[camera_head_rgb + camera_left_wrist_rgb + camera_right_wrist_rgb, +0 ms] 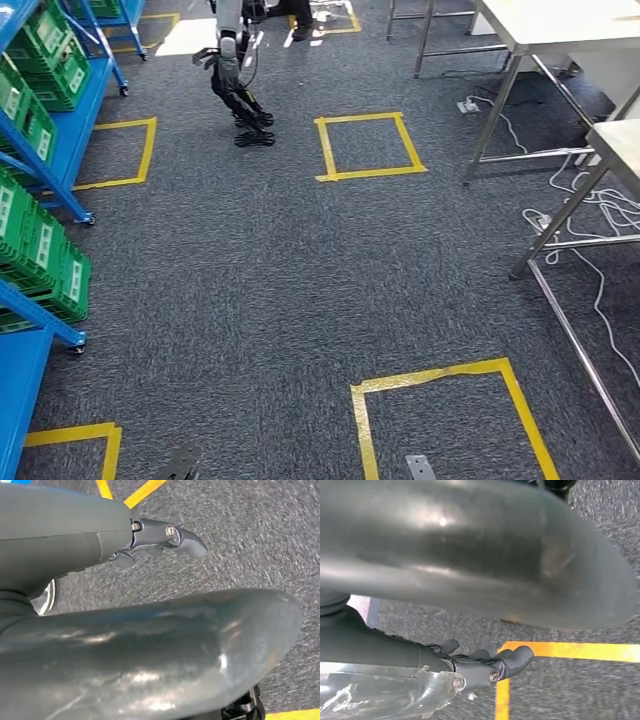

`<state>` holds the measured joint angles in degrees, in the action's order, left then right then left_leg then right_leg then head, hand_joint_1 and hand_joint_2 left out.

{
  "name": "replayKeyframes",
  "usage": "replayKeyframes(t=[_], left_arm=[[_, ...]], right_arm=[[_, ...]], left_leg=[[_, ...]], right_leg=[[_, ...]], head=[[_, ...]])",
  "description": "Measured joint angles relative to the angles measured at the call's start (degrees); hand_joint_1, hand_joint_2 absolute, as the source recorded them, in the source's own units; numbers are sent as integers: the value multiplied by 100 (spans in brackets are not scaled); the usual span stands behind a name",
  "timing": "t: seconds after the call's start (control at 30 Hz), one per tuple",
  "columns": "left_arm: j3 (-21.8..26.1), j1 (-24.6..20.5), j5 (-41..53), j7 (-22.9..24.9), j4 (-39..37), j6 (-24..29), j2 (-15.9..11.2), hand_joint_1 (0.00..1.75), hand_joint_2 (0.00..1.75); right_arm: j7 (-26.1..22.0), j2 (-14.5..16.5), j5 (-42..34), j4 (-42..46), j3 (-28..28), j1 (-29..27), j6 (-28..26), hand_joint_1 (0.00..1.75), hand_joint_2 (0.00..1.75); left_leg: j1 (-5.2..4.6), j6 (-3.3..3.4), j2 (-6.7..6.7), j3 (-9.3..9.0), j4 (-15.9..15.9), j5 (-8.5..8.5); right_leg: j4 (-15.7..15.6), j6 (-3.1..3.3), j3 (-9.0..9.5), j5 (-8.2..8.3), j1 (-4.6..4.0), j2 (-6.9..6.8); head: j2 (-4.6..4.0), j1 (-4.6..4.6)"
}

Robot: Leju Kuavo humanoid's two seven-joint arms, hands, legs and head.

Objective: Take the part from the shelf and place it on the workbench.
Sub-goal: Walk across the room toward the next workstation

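Note:
No part is in sight. My left hand (166, 535) hangs over the grey carpet with its dark fingers nearly straight and nothing between them and the thick thumb (158, 650). My right hand (497, 662) hangs the same way, with bare carpet between its fingers and thumb (471, 550). A glossy, crinkled-looking surface (376, 692) lies beside the back of the right hand; I cannot tell what it is. Blue shelves (72, 130) with green bins (45, 255) stand along the left. White workbenches (558, 25) stand at the far right.
Yellow tape squares (368, 145) mark the carpet, one close in front (445, 410). Another robot (238, 75) stands at the far end. White cables (596, 230) trail under the metal bench legs (494, 115) on the right.

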<state>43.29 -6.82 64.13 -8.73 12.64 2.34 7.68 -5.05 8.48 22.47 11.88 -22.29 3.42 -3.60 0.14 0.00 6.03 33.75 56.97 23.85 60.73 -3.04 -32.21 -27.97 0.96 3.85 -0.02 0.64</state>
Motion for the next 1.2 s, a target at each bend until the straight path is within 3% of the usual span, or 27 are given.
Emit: replayKeyframes(t=[0.07, 0.1, 0.13, 0.2, 0.27, 0.33, 0.37, 0.43, 0.5, 0.57, 0.63, 0.7, 0.77, 0.83, 0.87, 0.9, 0.93, 1.0, 1.07, 1.13, 1.2], left_arm=[[1, 7, 0, 1, 0, 4, -2, 0, 0], [1, 20, 1, 1, 0, 6, -2, 0, 0], [1, 36, 1, 2, -1, 8, -3, 0, 0], [0, 41, 2, 1, -1, 14, -1, 0, 0], [-1, 10, 3, -3, -1, 21, 6, 0, 0], [-1, -5, 4, -6, -1, 23, 15, 0, 0], [-1, -1, 4, -6, -1, 23, 19, 0, 0], [-1, 4, 3, -6, -1, 25, 18, 0, 0], [-1, -17, 0, -6, -1, 26, 21, 0, 0], [0, -39, -16, -6, -1, 26, 27, 0, 0], [2, -28, -43, -5, -1, 26, 30, 0, 0], [5, -10, -62, -7, -1, 27, 36, 0, 0], [7, -16, -68, -22, -1, 29, 50, 0, 0], [8, -15, -69, -38, -1, 30, 63, 0, 0], [8, -6, -69, -40, -1, 30, 66, 0, 0], [8, 3, -68, -38, -1, 28, 66, 0, 0], [8, 10, -67, -32, -1, 25, 68, 0, 0], [9, 12, -66, -17, -1, 13, 71, 0, 0], [10, 20, -66, -8, -1, 4, 71, 0, 0], [10, 51, -66, -6, -1, 2, 72, 0, 0], [11, 76, -66, -6, -1, 2, 79, 0, 0]], right_arm=[[5, 1, 13, -7, -1, 6, -8, 0, 0], [9, 0, 21, -8, -1, 10, -14, 0, 0], [13, -1, 28, -8, -2, 16, -20, 0, 0], [14, -2, 48, -8, -2, 15, -32, 0, 0], [15, -4, 75, -9, -2, 1, -53, 0, 0], [17, -9, 107, -10, -2, -15, -73, 0, 0], [17, -11, 119, -10, -2, -15, -79, 0, 0], [17, -13, 138, -10, -2, -2, -84, 0, 0], [17, -14, 151, -9, -2, 10, -85, 0, 0], [22, -17, 165, -9, -2, 21, -89, 0, 0], [31, -19, 190, -9, -2, 40, -96, 0, 0], [39, -19, 224, -9, -2, 50, -102, 0, 0], [49, -20, 243, -10, -2, 39, -108, 0, 0], [62, -23, 248, -10, -2, 15, -113, 0, 0], [66, -27, 249, -10, -2, 5, -116, 0, 0], [68, -32, 252, -10, -2, 1, -121, 0, 0], [68, -39, 259, -10, -2, 1, -126, 0, 0], [68, -50, 278, -16, -2, 1, -132, 0, 0], [68, -57, 294, -27, -2, 2, -135, 0, 0], [67, -66, 303, -33, -3, 1, -138, 0, 0], [66, -75, 308, -34, -4, -6, -139, 0, 0]], left_leg=[[9, -81, 121, 37, -5, -27], [25, -120, 178, 52, -27, -52], [33, -154, 151, 66, -30, -56], [19, -202, -129, 192, 205, 112], [3, -233, -451, 530, 912, 507], [6, -250, -523, 841, 1584, 757], [6, -250, -531, 858, 1646, 722], [2, -233, -621, 547, 1109, 389], [-33, -188, -944, 117, 331, 115], [-76, -121, -1113, -37, 8, 72], [-78, -46, -962, -27, -25, 63], [-51, 28, -812, -33, -48, 39], [-31, 80, -662, -36, -54, 26], [-31, 96, -489, -38, -53, 25], [-29, 95, -397, -41, -51, 24], [-25, 89, -308, -45, -47, 22], [-17, 77, -219, -50, -40, 21], [-7, 24, -53, -35, -1, 27], [-5, -54, 86, 21, 21, 7], [16, -131, 196, 72, 1, -37], [11, -186, -11, 154, 124, 55]], right_leg=[[-203, 38, 93, 31, -2, 97], [-204, 77, 95, 49, -15, 39], [-214, 120, 104, 69, -23, -24], [-245, 198, 108, 105, -27, -170], [-256, 241, 102, 108, -47, -348], [-256, 255, 95, 99, -64, -535], [-256, 256, 96, 95, -68, -618], [-255, 247, 112, 82, -70, -763], [-245, 208, 135, 51, -99, -880], [-244, 159, 160, 19, -139, -998], [-256, 102, 190, -11, -136, -1092], [-47, 40, 125, -172, -107, -845], [616, 1, -166, -523, -89, -491], [1324, -14, -528, -778, -86, -401], [1444, -18, -614, -757, -83, -391], [1319, -19, -585, -617, -76, -380], [985, -23, -449, -394, -60, -337], [198, -45, -102, -48, 8, -28], [-154, -27, 58, 31, 49, 215], [-166, 47, 63, 45, 33, 132], [-189, 127, 68, 73, 22, -23]], head=[[0, -2], [0, -4], [0, -3], [0, -38], [0, -77], [0, -81], [0, -81], [0, -82], [0, -94], [0, -92], [0, -83], [0, -67], [0, -34], [0, -19], [0, -15], [0, -17], [0, -16], [0, -11], [0, -9], [0, -12], [0, -41]])
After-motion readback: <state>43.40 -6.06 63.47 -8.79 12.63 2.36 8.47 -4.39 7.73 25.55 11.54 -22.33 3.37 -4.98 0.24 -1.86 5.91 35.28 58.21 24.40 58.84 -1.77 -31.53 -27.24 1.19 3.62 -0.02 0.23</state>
